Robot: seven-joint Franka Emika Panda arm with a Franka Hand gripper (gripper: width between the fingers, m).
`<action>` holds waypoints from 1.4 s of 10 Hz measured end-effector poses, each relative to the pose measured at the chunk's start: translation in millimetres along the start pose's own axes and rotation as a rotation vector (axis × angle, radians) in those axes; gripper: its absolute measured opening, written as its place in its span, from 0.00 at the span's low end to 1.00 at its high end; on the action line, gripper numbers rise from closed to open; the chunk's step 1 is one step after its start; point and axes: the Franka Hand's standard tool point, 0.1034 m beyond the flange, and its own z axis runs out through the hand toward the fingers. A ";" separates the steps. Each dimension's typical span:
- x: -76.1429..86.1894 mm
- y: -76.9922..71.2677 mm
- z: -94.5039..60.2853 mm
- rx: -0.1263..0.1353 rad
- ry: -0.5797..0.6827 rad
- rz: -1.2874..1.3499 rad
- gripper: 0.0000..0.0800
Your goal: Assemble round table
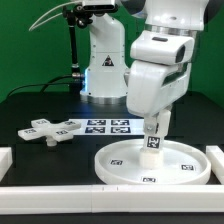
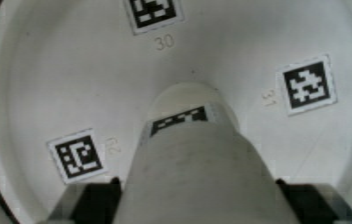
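Observation:
The white round disc (image 1: 155,163) lies flat on the black table at the front, with small tags on its top. The thick white cylinder leg (image 1: 155,134) stands upright on the disc's middle, a tag on its side. My gripper (image 1: 156,116) is shut on the leg's upper part from above. In the wrist view the leg (image 2: 194,160) runs down to the disc (image 2: 84,80) between my two black fingers (image 2: 95,203), which press on both its sides. The cross-shaped foot (image 1: 52,130) stands on its short peg on the table at the exterior view's left.
The marker board (image 1: 110,126) lies behind the disc near the robot base (image 1: 104,70). White border rails run along the front (image 1: 110,200) and at the right edge (image 1: 216,160).

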 end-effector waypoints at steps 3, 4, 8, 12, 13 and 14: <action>0.0 -0.2 0.1 0.003 0.002 0.204 0.51; -0.6 0.0 0.1 0.016 0.009 0.324 0.51; -0.4 -2.0 0.8 0.054 0.020 0.719 0.51; -0.7 -0.5 1.1 0.061 0.044 1.020 0.51; -1.1 -0.2 1.2 0.065 0.042 1.090 0.51; -1.4 0.0 1.3 0.071 0.042 1.140 0.51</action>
